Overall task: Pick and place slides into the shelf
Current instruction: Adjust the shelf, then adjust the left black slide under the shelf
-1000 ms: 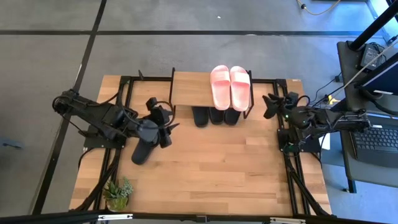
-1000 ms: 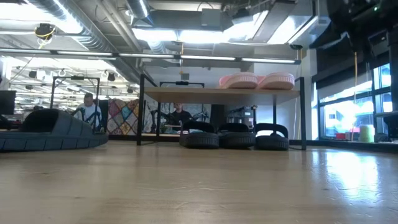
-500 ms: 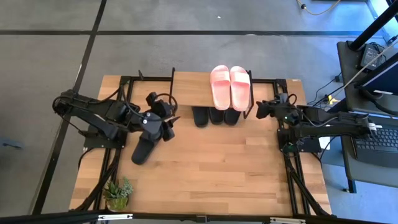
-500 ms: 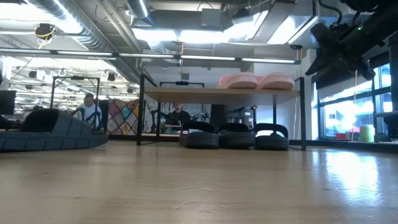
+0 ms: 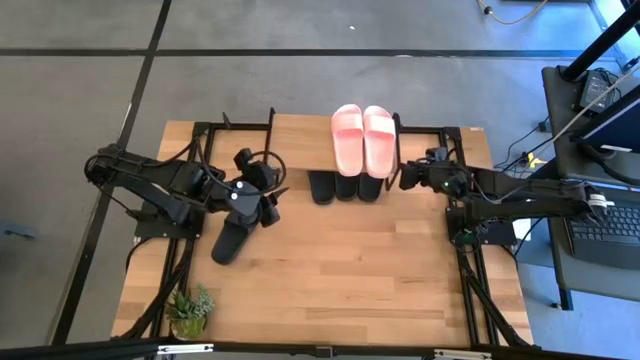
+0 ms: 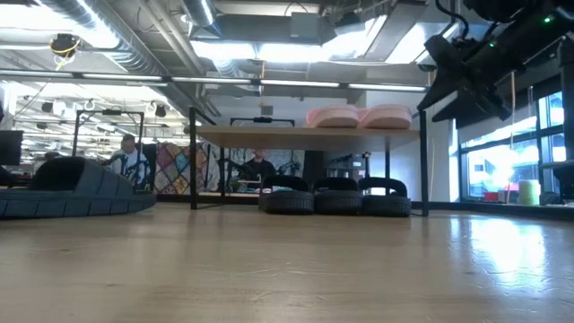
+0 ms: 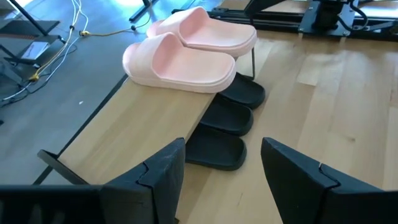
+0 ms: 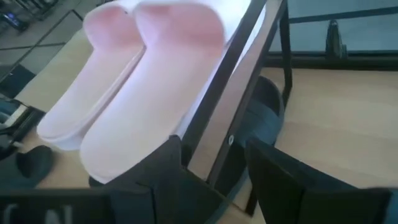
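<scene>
The right gripper (image 5: 408, 178), fingers spread, touches the shelf (image 5: 300, 143) frame; the left gripper (image 5: 268, 195), also spread, hovers above one black slide (image 5: 229, 240).

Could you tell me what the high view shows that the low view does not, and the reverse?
Only the high view shows the left gripper over the lone black slide's toe end, jaws open, and a small plant at the table's near edge. Only the low view shows people in the room behind. Both show the pink slides on the shelf, three black slides beneath it, and the right gripper at its right end.
</scene>
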Action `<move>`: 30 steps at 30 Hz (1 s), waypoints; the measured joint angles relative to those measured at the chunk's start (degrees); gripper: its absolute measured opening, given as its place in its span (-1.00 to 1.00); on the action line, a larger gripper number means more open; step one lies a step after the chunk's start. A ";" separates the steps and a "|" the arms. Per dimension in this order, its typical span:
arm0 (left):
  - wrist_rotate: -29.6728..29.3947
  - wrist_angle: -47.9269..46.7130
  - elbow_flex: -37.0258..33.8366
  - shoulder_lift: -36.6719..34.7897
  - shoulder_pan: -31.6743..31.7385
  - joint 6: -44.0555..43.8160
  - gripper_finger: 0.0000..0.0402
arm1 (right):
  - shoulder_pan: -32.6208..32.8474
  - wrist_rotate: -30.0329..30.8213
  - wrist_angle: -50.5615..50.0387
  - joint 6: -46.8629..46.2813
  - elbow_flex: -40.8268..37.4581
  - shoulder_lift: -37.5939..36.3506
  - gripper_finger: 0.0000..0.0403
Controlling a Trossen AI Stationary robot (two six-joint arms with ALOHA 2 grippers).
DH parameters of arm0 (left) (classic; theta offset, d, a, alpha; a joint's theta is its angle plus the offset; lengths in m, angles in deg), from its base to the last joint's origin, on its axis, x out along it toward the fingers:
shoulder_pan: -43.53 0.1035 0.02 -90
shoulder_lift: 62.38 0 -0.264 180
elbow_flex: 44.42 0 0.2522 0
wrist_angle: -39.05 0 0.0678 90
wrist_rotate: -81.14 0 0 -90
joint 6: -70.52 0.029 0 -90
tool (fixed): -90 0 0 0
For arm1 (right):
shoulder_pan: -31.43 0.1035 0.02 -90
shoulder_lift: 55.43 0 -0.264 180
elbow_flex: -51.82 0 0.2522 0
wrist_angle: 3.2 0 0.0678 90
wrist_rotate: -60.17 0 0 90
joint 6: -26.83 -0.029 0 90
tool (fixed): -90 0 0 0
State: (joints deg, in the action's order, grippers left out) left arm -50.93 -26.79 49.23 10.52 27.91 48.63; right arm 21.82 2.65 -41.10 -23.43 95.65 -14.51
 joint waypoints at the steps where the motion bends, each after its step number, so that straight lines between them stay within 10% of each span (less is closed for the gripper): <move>1: -0.02 0.00 0.00 0.00 0.00 0.00 0.01 | 0.00 -0.32 0.44 0.00 0.00 0.46 -0.11; 18: 1.00 -7.80 0.00 0.00 -0.31 3.39 0.01 | 0.00 3.24 -16.71 5.73 10.68 -2.28 -0.11; 30: 23.36 -16.58 0.04 1.31 -1.78 13.53 0.01 | 0.02 3.28 -28.59 7.32 20.75 -2.35 -0.11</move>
State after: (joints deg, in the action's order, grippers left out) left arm -27.56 -43.37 49.28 11.83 26.14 62.16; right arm 21.84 5.94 -69.69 -16.11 116.40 -16.86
